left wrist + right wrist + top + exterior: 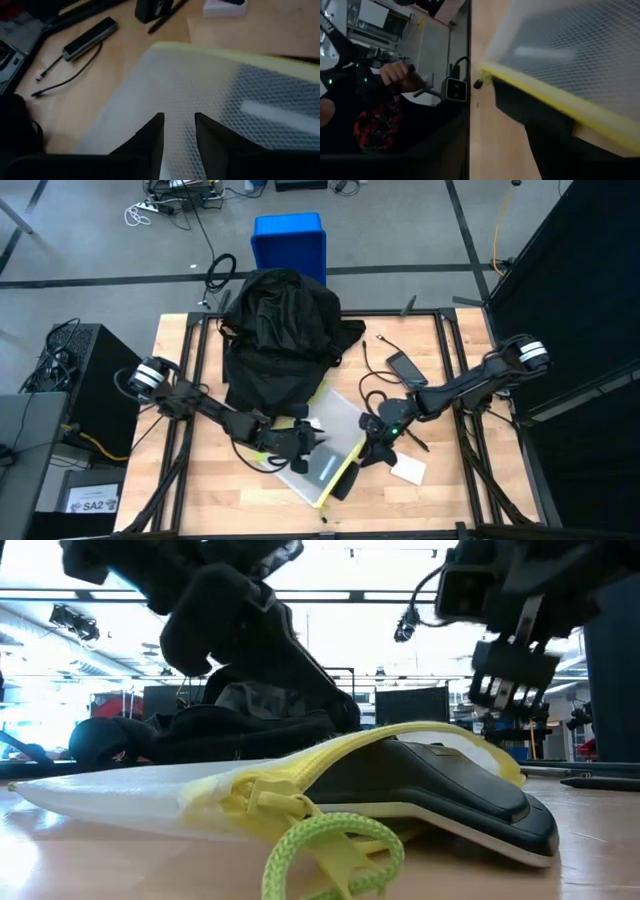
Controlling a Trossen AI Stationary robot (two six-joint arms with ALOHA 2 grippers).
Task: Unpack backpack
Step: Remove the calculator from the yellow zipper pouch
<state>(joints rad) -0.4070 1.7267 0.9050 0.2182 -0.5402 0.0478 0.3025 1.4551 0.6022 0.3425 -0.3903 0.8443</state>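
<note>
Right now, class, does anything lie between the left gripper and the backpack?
No separate object shows between them. The left gripper hovers over the white mesh zip pouch, just in front of the black backpack. The pouch's far end reaches the backpack's front edge, so the pouch itself covers that stretch of table.

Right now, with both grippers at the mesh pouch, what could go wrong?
The left gripper is over the pouch, which overlaps a black device; dragging it may sweep that device off. The pouch's yellow cord lies near the table edge and could snag.
</note>
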